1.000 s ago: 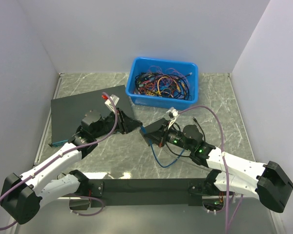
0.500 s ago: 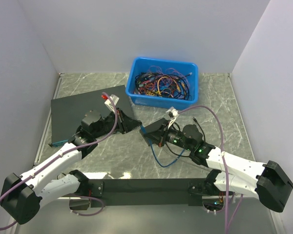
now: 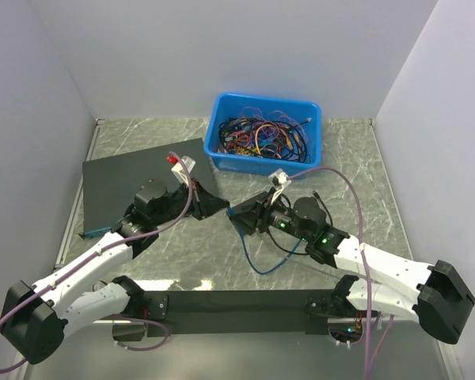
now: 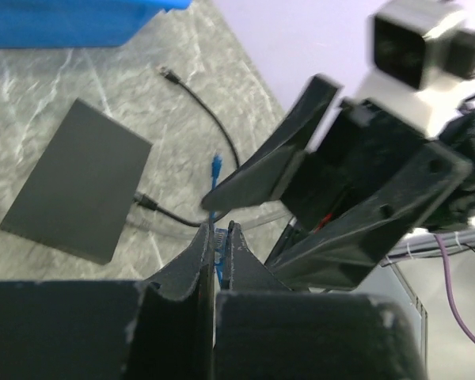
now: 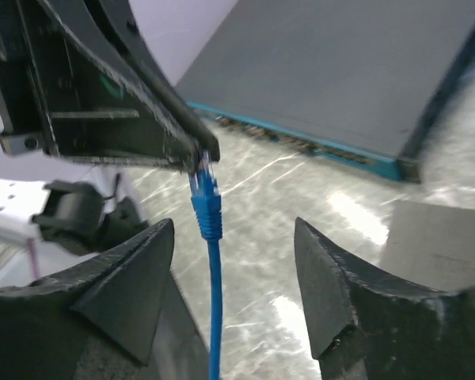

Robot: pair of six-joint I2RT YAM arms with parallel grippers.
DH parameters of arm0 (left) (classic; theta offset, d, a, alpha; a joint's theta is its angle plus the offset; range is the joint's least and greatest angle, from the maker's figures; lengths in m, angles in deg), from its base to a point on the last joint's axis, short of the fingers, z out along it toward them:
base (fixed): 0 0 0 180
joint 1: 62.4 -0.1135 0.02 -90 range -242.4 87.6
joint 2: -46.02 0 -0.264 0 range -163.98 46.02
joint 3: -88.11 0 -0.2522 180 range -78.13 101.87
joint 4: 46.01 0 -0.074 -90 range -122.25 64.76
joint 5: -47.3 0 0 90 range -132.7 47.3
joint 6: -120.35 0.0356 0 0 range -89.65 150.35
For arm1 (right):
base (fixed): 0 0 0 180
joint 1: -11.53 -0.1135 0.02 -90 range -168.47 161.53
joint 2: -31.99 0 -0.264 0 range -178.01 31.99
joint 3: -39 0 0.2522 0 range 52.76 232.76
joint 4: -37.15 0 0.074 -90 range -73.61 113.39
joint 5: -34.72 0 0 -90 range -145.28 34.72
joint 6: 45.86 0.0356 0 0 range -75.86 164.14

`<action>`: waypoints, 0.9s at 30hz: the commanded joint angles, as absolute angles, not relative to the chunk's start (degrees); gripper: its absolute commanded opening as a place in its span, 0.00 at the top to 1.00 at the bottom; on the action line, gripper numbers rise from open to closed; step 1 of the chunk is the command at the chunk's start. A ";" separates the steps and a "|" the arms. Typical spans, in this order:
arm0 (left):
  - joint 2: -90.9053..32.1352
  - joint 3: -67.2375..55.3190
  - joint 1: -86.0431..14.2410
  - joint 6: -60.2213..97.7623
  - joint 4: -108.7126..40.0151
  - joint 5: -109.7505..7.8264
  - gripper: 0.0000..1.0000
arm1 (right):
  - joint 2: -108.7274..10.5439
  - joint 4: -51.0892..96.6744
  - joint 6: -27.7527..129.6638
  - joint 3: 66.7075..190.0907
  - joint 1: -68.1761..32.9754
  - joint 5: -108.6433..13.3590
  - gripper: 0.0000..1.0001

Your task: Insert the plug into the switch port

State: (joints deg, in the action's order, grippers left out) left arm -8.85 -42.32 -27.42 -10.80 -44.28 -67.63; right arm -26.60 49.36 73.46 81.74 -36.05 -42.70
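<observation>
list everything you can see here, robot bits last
bin: one, blue, back centre of table
cable bundle: one tangle, multicoloured, inside bin
large unit: one, black with blue front strip, table's left
small box: one, black, flat on table
black cable: one, black, on table beside small box
blue cable: one, blue, hanging from plug
plug: one, clear, pinched by left gripper
table: one, grey marble, under everything
left gripper: one, black, jaws shut on plug
right gripper: one, black, jaws open astride blue cable

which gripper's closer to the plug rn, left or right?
Left. The left gripper is shut on the plug at its tip. The right gripper stands open, straddling the blue cable just behind the plug, not gripping.
</observation>
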 commanded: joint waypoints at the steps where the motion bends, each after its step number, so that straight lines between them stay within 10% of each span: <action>1: -8.21 -39.11 -27.16 -9.64 -41.04 -65.29 0.99 | -22.95 44.14 69.02 85.46 -35.67 -48.68 0.30; 27: -12.69 -38.84 -27.07 -10.78 -40.51 -64.32 1.00 | -26.72 37.45 61.81 91.70 -40.15 -53.08 0.48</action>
State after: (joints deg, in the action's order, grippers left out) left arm -12.72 -40.70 -27.31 -10.90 -40.06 -65.22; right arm -26.23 35.84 62.84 88.66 -39.19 -52.76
